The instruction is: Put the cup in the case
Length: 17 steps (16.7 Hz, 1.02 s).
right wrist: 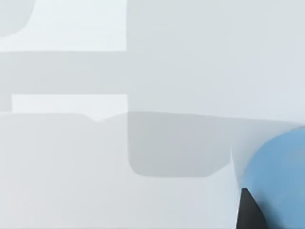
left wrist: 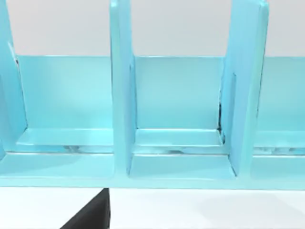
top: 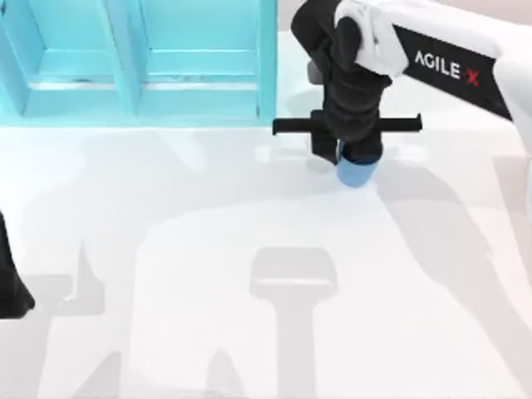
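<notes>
The right gripper (top: 351, 158) points down at the table (top: 249, 249), clenched on the cup (top: 357, 172), whose blue body shows just beneath its fingers. The case (top: 141, 58) stands well apart to the gripper's left, at the table's far edge. White lettering on the right arm reads "AGILE X". The left arm (top: 10, 283) sits parked at the table's left edge; whether its gripper is released or clenched I cannot tell.

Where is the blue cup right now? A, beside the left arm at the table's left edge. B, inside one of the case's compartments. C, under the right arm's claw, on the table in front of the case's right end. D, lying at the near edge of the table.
C: in the top view the cup peeks out below the right claw, on the table just outside the case.
</notes>
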### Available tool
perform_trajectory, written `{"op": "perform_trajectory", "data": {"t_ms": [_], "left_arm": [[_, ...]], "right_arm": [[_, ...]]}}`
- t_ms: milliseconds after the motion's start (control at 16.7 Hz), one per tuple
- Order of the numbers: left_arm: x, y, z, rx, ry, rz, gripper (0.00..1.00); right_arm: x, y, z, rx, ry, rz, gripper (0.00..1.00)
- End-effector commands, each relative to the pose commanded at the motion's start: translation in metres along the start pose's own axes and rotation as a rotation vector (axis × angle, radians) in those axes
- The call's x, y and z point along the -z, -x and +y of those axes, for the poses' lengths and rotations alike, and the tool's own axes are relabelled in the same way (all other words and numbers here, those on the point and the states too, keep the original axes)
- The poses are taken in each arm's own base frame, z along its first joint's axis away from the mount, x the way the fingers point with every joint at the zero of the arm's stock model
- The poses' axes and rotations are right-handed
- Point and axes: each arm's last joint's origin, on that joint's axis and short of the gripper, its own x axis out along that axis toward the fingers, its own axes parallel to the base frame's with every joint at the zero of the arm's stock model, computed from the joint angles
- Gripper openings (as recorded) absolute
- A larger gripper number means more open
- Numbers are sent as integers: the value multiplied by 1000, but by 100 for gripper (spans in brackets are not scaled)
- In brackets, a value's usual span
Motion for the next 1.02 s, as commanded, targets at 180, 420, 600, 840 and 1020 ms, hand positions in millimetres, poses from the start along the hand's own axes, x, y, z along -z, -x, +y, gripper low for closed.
{"op": "perform_trajectory", "data": {"t_ms": [180,420,600,840,1020], "left_arm": [[0,0,0,0,0,0,100],[0,0,0,0,0,0,100],[0,0,0,0,0,0,100],[0,0,0,0,0,0,100],[0,0,0,0,0,0,100]], "right_arm": [[-7,13,-32,15,-2,13,0],[-14,54,-131,20,-12,54,0],[6,97,-207,12,10,69,0],[60,141,-304,35,11,89,0],[97,160,-339,45,8,92,0]]}}
